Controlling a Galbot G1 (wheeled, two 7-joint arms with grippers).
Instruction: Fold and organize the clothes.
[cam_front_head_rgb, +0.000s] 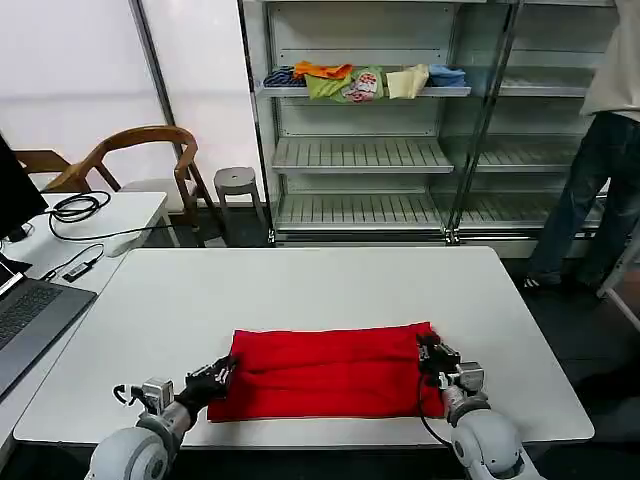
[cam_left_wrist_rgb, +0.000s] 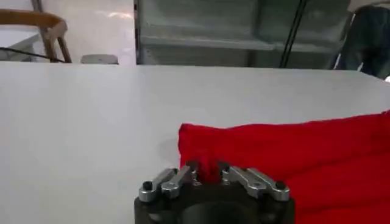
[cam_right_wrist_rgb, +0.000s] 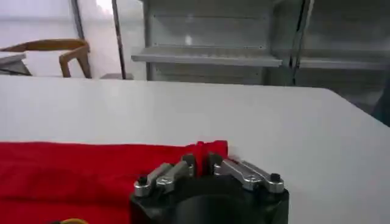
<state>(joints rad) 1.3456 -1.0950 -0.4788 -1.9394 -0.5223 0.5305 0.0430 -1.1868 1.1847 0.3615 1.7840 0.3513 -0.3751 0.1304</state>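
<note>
On the near half of the white table (cam_front_head_rgb: 330, 290), a red T-shirt (cam_front_head_rgb: 325, 372), folded into a long band, plain side up, no print, label or readable writing to be made out. At the shirt's left end, the left gripper (cam_front_head_rgb: 216, 378), low on the tabletop, fingers drawn together on a pinch of red cloth at the corner; same pinch in the left wrist view (cam_left_wrist_rgb: 207, 172), cloth rising between the metal fingers (cam_left_wrist_rgb: 177, 179). At the right end, the right gripper (cam_front_head_rgb: 433, 354), likewise closed on a fold of the fabric, with a small red tuft standing up between its fingers (cam_right_wrist_rgb: 173, 172) in the right wrist view (cam_right_wrist_rgb: 201, 163). Shirt stretched flat between the two, edge to edge.

Beyond the table, a metal shelf unit (cam_front_head_rgb: 360, 155) with slatted shelves, a row of folded garments (cam_front_head_rgb: 365, 80) in orange, green, cream and blue on an upper shelf. To the left, a second desk with a laptop (cam_front_head_rgb: 30, 320) and black cables (cam_front_head_rgb: 80, 208), a wooden chair (cam_front_head_rgb: 140, 160) and a small grey stool (cam_front_head_rgb: 238, 183) behind it.
</note>
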